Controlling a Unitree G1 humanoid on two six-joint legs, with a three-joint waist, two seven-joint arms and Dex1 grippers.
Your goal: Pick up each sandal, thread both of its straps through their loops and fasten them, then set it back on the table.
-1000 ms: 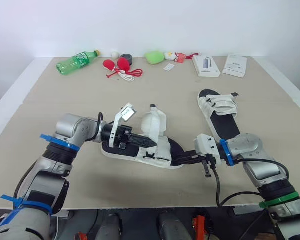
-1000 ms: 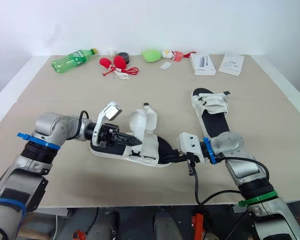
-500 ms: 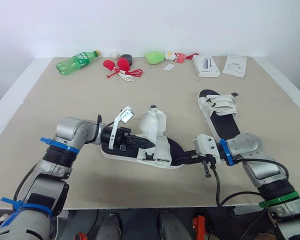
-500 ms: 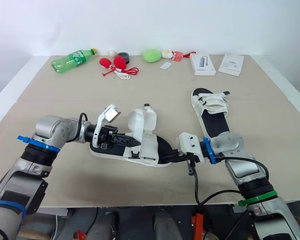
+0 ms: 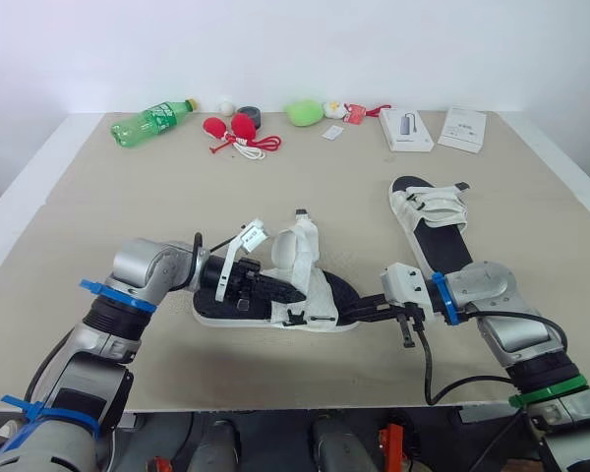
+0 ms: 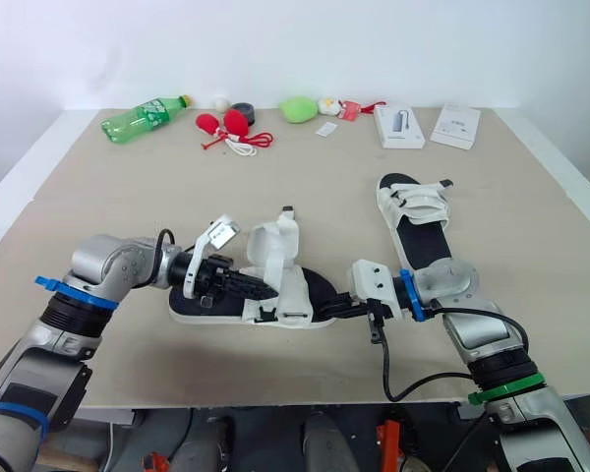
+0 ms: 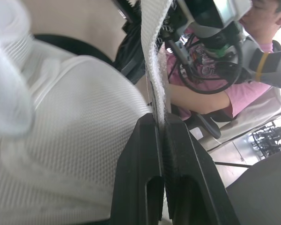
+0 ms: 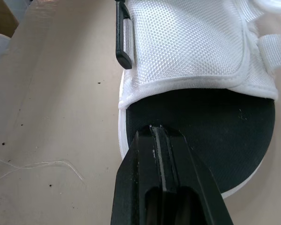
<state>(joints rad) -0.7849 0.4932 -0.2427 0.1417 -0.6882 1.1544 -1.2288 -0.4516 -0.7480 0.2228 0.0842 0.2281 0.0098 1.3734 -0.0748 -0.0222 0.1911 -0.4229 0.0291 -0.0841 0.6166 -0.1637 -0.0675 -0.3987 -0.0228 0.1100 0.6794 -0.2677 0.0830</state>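
Jaws of the left gripper are closed, pinching a white strap of the near sandal. Jaws of the right gripper are shut together with nothing visible between them, their tips resting on the black insole at that sandal's right end. The near sandal lies flat on the table, between the two grippers, with a white upper flap standing upright above it. A second sandal lies farther back on the right, well apart from the first, its straps lying across the sole. Along the far edge stand a green bottle on its side, red balls with a cord, a green object and two white boxes. The left wrist view shows a person in pink beyond the strap.
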